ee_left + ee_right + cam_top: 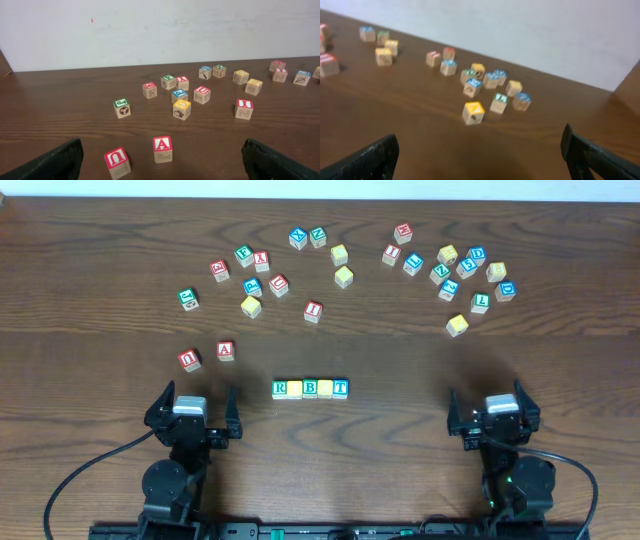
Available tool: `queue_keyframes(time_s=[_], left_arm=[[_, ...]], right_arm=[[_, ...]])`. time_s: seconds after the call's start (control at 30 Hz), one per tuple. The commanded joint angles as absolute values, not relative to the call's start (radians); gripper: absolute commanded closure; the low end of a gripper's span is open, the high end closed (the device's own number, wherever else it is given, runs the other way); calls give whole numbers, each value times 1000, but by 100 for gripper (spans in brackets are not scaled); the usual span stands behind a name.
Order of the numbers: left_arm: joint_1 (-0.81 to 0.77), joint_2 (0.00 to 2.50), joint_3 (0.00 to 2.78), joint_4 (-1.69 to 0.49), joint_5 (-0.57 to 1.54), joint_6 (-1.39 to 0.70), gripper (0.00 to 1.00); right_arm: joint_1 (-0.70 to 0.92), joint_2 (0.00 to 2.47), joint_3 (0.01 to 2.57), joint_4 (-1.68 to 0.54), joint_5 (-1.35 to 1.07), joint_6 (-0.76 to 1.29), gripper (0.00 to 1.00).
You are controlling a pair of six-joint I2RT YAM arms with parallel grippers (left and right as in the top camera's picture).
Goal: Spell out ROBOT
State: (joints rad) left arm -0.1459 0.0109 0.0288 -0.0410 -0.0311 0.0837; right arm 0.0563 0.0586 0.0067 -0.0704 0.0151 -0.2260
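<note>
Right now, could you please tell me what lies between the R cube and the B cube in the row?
One yellow-faced cube, snug between the R cube and B cube, as the overhead view shows.

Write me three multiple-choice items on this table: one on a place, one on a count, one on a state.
1. Where does the five-cube row lie?
A. between the left pincer and the right pincer
B. at the far left corner
C. right at the far edge

2. How many cubes in the row show a yellow top?
A. one
B. two
C. four

3. How do the pincers stand?
A. left shut on a cube
B. right shut on a cube
C. both open, holding nothing

Answers:
1 A, the overhead view shows the row about midway between the two arms.
2 B, the second cube and the fourth cube are yellow, set between R, B and T.
3 C, both wrist views show them spread wide with nothing between.
</note>
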Motion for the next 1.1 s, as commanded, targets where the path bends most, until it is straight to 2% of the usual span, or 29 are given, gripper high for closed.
queue_keyframes(time_s=[0.0, 0.8, 1.07], left_arm=[[-147, 4, 5, -71, -34, 97, 0], [-147, 4, 5, -71, -34, 97, 0], [-147, 4, 4, -71, -34, 97, 0]], right_arm=[[31, 25, 6, -76, 24, -168, 1], [-10, 5, 6, -71, 89, 54, 1], [1, 5, 6, -71, 72, 47, 1]])
